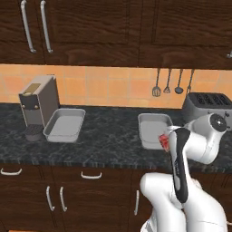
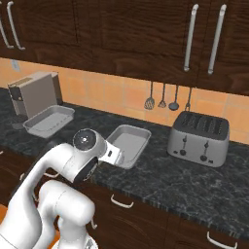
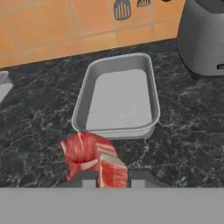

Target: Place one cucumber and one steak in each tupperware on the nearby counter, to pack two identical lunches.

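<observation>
Steak (image 3: 94, 159) clamped in gripper (image 3: 107, 177), long axis toward tupperware (image 3: 116, 97)

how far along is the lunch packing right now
Nothing looks packed: the tupperware by the coffee machine and the tupperware near the toaster both look empty. In hand: the gripper holds a steak just short of the nearer tray, above the counter. Left: drop this steak in, then add a second steak and two cucumbers, none visible here.
</observation>
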You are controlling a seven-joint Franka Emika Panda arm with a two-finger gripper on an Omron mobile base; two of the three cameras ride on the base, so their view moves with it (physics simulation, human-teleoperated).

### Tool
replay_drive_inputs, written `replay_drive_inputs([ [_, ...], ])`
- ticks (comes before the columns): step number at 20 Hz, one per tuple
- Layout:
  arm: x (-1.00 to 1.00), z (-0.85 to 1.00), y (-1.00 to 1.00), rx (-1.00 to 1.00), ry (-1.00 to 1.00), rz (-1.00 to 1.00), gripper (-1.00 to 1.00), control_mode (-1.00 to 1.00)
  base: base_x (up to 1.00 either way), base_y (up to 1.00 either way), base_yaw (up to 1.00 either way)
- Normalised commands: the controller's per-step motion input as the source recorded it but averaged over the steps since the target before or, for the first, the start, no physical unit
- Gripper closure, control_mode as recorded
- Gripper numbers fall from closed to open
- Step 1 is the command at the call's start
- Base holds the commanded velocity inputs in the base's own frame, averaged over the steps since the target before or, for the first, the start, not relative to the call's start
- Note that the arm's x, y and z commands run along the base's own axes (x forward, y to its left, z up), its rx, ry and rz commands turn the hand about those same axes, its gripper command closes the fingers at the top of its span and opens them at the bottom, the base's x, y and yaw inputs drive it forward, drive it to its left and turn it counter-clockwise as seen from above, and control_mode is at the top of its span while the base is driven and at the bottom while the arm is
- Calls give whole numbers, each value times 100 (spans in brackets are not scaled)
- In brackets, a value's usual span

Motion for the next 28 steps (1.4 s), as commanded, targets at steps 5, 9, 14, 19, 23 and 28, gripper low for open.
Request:
replay_drive_inputs([
  [5,100,-25,-7,0,-1,-34,100,-100,0,0,0],
  [9,100,-3,-22,1,-2,-27,100,-100,0,0,0],
  [14,100,-81,-16,1,3,-8,100,-100,0,0,0],
  [19,100,-55,-7,1,0,-3,-100,-100,0,0,0],
  [23,72,-12,-7,0,6,-2,-100,-100,0,0,0],
  [28,-5,36,0,5,8,-7,-100,-100,0,0,0],
])
